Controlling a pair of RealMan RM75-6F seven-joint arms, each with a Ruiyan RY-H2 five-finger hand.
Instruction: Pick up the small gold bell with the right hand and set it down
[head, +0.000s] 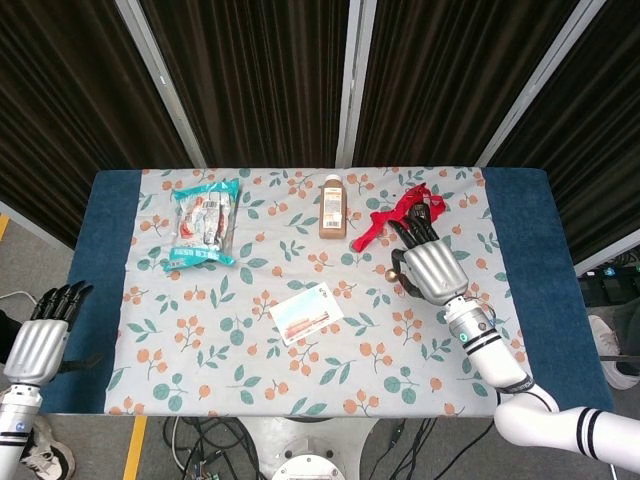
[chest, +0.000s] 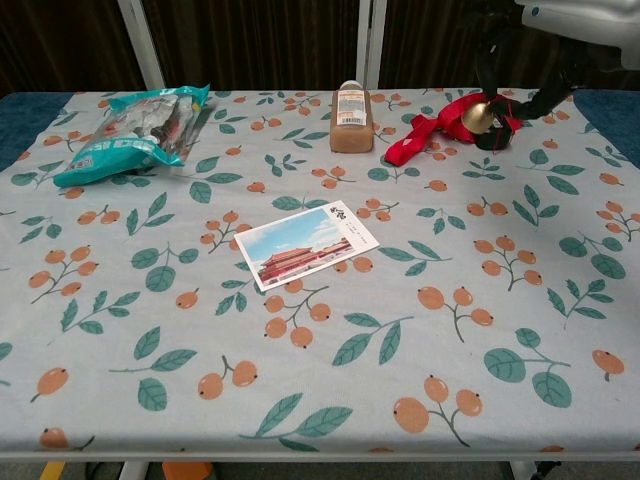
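My right hand (head: 428, 262) grips the small gold bell (chest: 475, 116) at the frame's upper right; left hand (head: 40, 335) hangs released, lower left

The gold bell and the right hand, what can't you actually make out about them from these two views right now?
- Gold bell: whether it touches the table; head view shows it beside the right thumb.
- Grip on the bell: chest view crops the hand at the top edge; only dark fingers show.
- Black object in the red ribbon: the bell covers it.
- Bottle label: too small to read.
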